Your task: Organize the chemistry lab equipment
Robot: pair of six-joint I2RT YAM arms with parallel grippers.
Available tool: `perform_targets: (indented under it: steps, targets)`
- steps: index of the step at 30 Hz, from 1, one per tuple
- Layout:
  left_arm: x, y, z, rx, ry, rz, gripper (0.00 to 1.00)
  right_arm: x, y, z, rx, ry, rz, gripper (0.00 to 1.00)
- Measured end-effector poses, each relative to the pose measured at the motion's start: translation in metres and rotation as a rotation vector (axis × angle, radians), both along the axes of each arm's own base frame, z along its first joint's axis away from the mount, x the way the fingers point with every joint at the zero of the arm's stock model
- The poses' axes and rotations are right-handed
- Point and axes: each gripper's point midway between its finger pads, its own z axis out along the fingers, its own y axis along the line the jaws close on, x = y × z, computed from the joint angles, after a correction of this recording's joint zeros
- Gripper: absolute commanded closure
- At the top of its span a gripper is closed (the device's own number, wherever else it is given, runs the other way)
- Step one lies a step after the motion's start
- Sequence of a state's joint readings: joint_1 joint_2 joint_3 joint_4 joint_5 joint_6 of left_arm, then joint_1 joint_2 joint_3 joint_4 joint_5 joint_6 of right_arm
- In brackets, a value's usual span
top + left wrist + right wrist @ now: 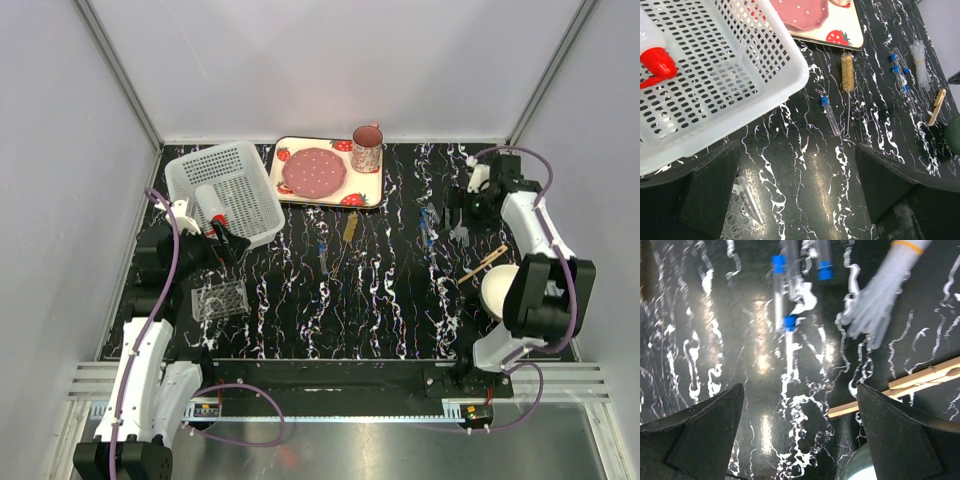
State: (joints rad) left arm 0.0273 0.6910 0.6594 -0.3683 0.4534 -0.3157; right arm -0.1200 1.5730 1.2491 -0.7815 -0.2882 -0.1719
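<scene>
The left tool (797, 185) and right tool (800, 425) are spread, nothing held. Tubes (778, 290) lie toward the right edge of the bench (380, 310), below the right tool, sticks (925, 377) just beside; a round tube could be nudged rolling or pinched crooked.

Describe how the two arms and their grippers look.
Both arms have white shells with black joints: left arm, right arm. A purple cable loops along each. The left gripper and right gripper have black, wedge-shaped fingers.
</scene>
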Motion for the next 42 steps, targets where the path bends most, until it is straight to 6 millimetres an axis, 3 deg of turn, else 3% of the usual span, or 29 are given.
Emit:
perform_targets:
  steps: [9, 17, 29, 34, 38, 42]
  targets:
    - [-0.002, -0.008, 0.001, -0.039, 0.001, -0.036, 0.01, 0.042, -0.05, -0.03, 0.023, 0.088, -0.209, 0.02]
    - [-0.003, -0.008, 0.001, -0.04, 0.001, -0.036, 0.01, 0.067, -0.061, -0.045, 0.015, 0.107, -0.23, 0.14]
    - [-0.002, -0.008, -0.003, -0.04, 0.015, -0.036, 0.01, 0.094, -0.071, -0.087, 0.011, 0.174, -0.267, 0.29]
    - [-0.001, -0.008, -0.005, -0.041, 0.023, -0.036, 0.01, 0.098, -0.08, -0.101, -0.022, 0.198, -0.296, 0.42]
    - [-0.001, -0.008, -0.005, -0.041, 0.023, -0.036, 0.01, 0.1, -0.085, -0.103, -0.045, 0.195, -0.31, 0.64]
    - [-0.002, -0.012, -0.004, -0.055, 0.025, -0.057, 0.01, 0.101, -0.088, -0.104, -0.061, 0.194, -0.324, 0.76]
